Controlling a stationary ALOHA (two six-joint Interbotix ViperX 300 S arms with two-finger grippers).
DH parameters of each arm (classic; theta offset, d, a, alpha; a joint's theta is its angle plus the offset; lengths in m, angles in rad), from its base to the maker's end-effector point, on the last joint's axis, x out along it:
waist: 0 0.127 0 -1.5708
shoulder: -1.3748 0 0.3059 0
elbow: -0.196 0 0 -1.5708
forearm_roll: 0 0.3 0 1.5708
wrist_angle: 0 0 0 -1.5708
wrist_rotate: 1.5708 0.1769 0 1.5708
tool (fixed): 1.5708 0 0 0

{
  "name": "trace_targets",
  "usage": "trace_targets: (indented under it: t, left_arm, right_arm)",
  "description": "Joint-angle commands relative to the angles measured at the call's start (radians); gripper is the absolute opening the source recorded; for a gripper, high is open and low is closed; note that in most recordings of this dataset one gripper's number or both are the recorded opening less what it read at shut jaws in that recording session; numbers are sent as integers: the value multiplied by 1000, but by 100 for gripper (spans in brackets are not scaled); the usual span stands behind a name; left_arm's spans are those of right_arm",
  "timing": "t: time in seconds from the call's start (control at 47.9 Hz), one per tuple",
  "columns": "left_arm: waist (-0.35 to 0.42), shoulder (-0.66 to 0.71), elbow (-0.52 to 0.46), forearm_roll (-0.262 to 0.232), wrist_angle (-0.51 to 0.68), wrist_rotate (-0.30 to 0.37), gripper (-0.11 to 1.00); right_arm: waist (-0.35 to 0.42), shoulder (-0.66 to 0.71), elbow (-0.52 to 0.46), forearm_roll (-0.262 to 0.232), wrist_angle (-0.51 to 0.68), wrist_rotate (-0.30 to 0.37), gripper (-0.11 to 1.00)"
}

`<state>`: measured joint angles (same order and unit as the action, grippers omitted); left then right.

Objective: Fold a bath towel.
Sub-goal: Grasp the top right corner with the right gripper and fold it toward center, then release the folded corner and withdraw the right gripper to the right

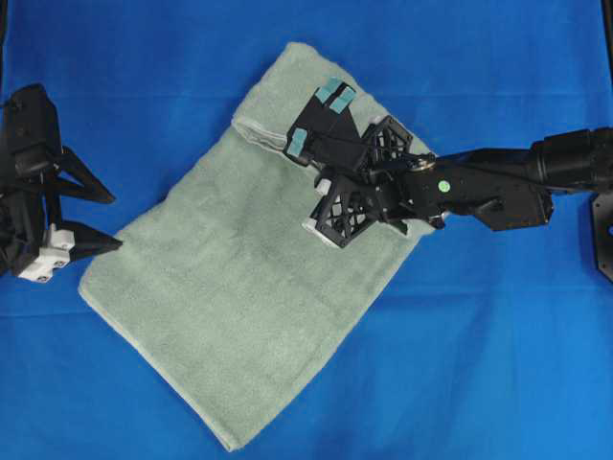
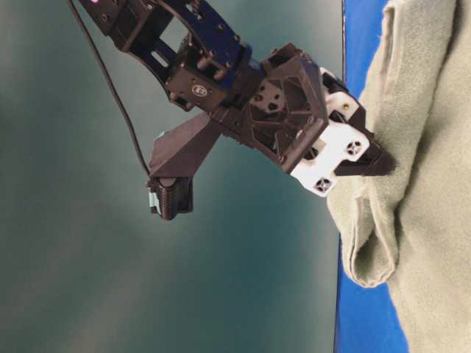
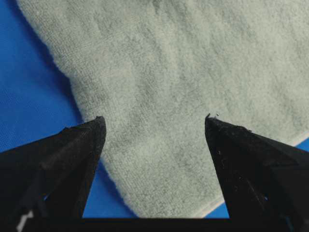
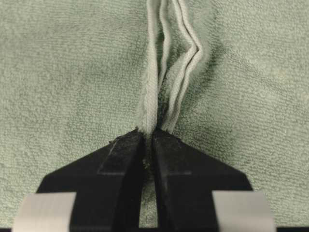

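The pale green bath towel (image 1: 239, 297) lies folded and slanted on the blue cloth, with doubled layers at its far end. My right gripper (image 1: 312, 121) reaches in from the right over that far end. In the right wrist view it (image 4: 148, 135) is shut on the towel's bunched light hems (image 4: 152, 87), with towel (image 4: 67, 72) filling the view. My left gripper (image 1: 116, 222) hovers open at the towel's left edge with nothing between its fingers. From its wrist camera the gripper (image 3: 153, 118) frames a towel corner (image 3: 169, 72). At table level my right gripper touches the towel (image 2: 434, 220).
The bright blue cloth (image 1: 479, 364) covers the table on all sides of the towel. The right arm (image 1: 498, 182) stretches across the towel's right edge. A black mount (image 1: 603, 235) stands at the right border.
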<state>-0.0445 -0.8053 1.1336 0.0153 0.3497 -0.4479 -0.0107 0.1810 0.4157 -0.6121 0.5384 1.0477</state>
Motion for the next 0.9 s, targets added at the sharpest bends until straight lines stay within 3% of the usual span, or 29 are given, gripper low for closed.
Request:
trace_targets:
  t: [0.0,0.418,0.46,0.585,0.648,0.773,0.878]
  left_arm:
    - [-12,2,-9,-2,-6,2,78]
    - [-15,2,-9,-2,-6,5,78]
    - [-15,2,-9,-2,-6,6,78]
    - [-15,2,-9,-2,-6,17,78]
    - [-15,2,-11,-2,-6,26,78]
    - [-15,2,-11,-2,-12,55,78]
    - [-20,2,-11,-2,-31,91,78]
  right_arm:
    - [5,-15,-14,0,-20,8,7]
    - [20,15,-2,3,-146,44,8]
    - [25,15,-2,2,-144,46,14]
    - [38,6,-5,0,-132,44,52]
    - [48,-15,-6,-2,-124,38,64]
    - [63,-104,6,-17,-103,31,57]
    - [66,-192,29,-49,-74,28,58]
